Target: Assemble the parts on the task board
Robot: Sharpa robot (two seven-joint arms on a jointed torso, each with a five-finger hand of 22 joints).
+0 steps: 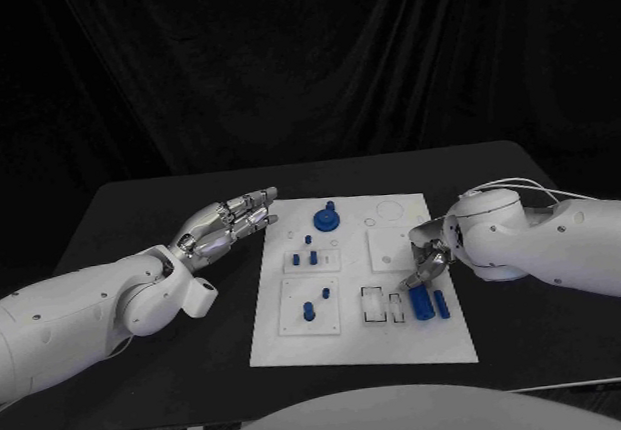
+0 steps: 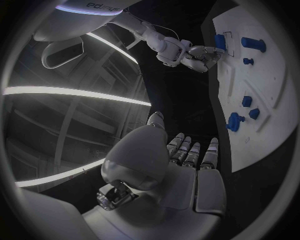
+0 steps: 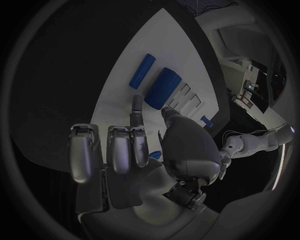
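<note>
The white task board (image 1: 363,336) lies in the middle of the table. On it stand a blue knobbed part (image 1: 326,217), small blue pegs (image 1: 304,259) and another blue part (image 1: 314,310). Two loose blue parts, a block (image 1: 422,304) and a thin rod (image 1: 441,303), lie at the board's right edge beside two outlined slots (image 1: 383,306). My right hand (image 1: 428,264) hovers just above them, holding nothing; in the right wrist view one fingertip (image 3: 136,106) and the thumb reach apart toward the block (image 3: 164,86) and rod (image 3: 142,71). My left hand (image 1: 232,226) floats left of the board, fingers straight.
The black table (image 1: 137,219) runs on to the left, right and front of the board. A dark curtain hangs behind it. In the left wrist view my left hand (image 2: 187,155) sits beside the board's (image 2: 250,145) edge, with the right hand (image 2: 200,52) far across.
</note>
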